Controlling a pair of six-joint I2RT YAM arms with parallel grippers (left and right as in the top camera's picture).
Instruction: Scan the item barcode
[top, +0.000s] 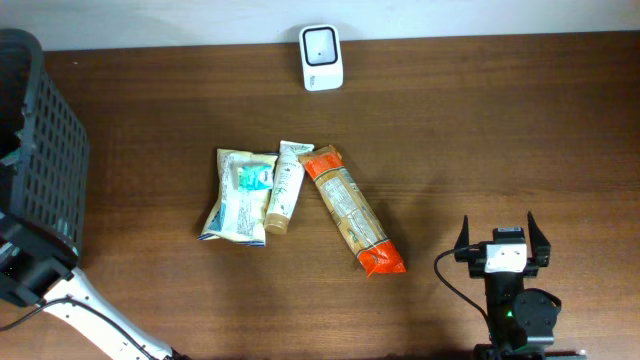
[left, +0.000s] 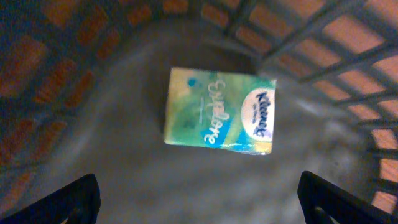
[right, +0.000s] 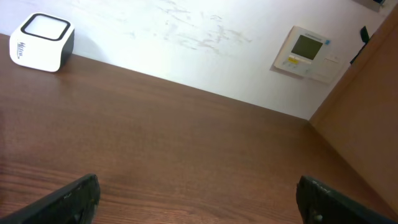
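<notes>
Left pincer (left: 199, 200) released, jaws wide and empty, above tissue pack (left: 219, 111) lying flat on basket (left: 323, 56) floor. Right pincer (top: 503, 240) released, idle. Advice: rise straight, clear the basket wall, then fetch tube (top: 285, 186) from mid surface (top: 480, 130), barcode toward scanner (top: 321, 57).

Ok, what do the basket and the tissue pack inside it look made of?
Basket: dark rigid plastic, matte, judging by its moulded lattice bars. Tissue pack: probably thin plastic film, slightly glossy, given the printed wrapper and soft, rounded edges.
</notes>
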